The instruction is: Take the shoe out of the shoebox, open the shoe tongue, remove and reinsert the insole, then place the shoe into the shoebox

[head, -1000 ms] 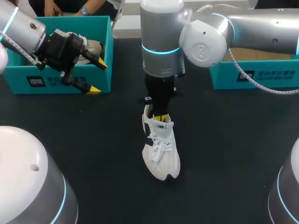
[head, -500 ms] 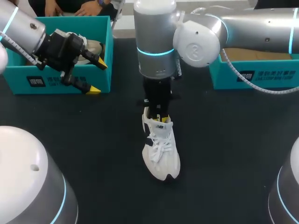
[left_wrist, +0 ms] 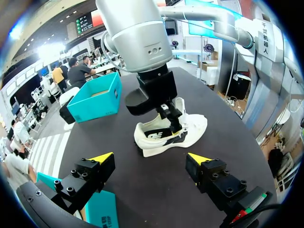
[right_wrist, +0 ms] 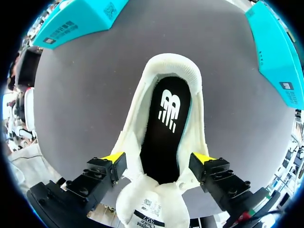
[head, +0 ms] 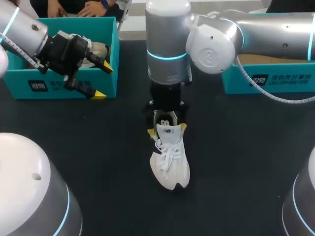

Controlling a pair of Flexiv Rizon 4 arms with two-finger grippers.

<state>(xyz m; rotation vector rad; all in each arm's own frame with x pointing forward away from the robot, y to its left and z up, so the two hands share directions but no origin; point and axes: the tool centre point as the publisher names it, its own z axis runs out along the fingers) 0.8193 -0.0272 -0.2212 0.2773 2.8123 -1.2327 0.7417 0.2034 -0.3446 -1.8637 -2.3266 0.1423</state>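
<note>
While R gripper (head: 167,129) hangs spread astride white sneaker (head: 170,164), best dip one finger inside, pinch black insole (right_wrist: 166,123) at heel; L gripper (head: 103,81), also spread, far left.

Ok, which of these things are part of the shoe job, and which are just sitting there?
In the job: shoe, insole, right gripper open with a finger each side of the shoe, left gripper, teal box at the left.
Just lying about: second shoe in that box, other teal box at the right.
</note>
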